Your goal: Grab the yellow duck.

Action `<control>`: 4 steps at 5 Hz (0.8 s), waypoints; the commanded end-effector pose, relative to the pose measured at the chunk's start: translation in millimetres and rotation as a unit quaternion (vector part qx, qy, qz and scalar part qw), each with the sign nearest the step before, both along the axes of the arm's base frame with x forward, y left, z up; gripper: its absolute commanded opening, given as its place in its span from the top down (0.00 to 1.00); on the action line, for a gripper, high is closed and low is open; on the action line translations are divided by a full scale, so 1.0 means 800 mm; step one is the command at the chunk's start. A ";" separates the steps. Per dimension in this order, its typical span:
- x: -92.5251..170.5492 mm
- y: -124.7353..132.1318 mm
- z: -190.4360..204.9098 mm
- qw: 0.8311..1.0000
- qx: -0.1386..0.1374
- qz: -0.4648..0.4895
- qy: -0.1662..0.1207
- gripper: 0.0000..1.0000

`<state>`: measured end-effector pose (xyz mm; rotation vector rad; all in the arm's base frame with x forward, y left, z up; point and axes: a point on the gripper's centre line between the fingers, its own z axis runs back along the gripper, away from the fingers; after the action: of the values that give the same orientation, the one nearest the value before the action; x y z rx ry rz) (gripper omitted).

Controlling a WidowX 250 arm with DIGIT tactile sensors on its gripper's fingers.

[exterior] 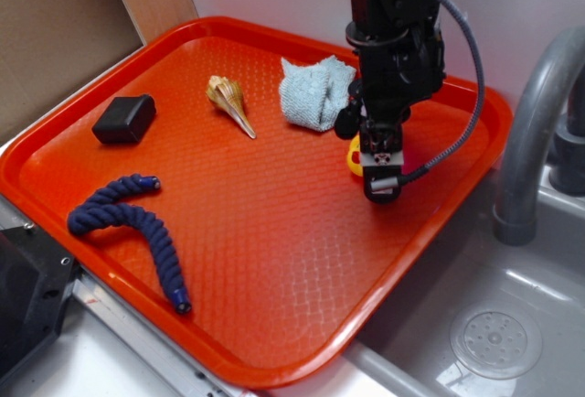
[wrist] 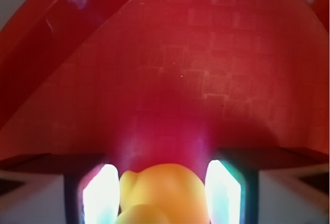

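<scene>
Fingers: fingers are sitting parted on either side of the yellow duck, apparently already squeezing it.
Risk: glossy, rounded body is likely to squirt out forward if the pads are closing off-centre.
Duck: smooth yellow, mostly hidden behind the gripper, resting on the orange tray near the blue cloth.

Black boxy arm segments, matte plastic; grey braided cable looping down the right side to the wrist; hand black with a pale grey block near the tip, small screws visible; wrist view shows white finger pads glowing pale, black housings either side.
</scene>
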<state>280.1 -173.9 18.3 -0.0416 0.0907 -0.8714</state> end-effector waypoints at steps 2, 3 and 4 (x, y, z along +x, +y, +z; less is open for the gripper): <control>-0.020 0.029 0.066 0.996 0.015 0.077 -0.028 1.00; -0.025 0.069 0.129 0.980 0.041 0.193 -0.043 1.00; -0.062 0.108 0.191 0.951 0.047 0.297 -0.069 1.00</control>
<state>241.7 -78.7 161.0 0.0875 0.0415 -0.2847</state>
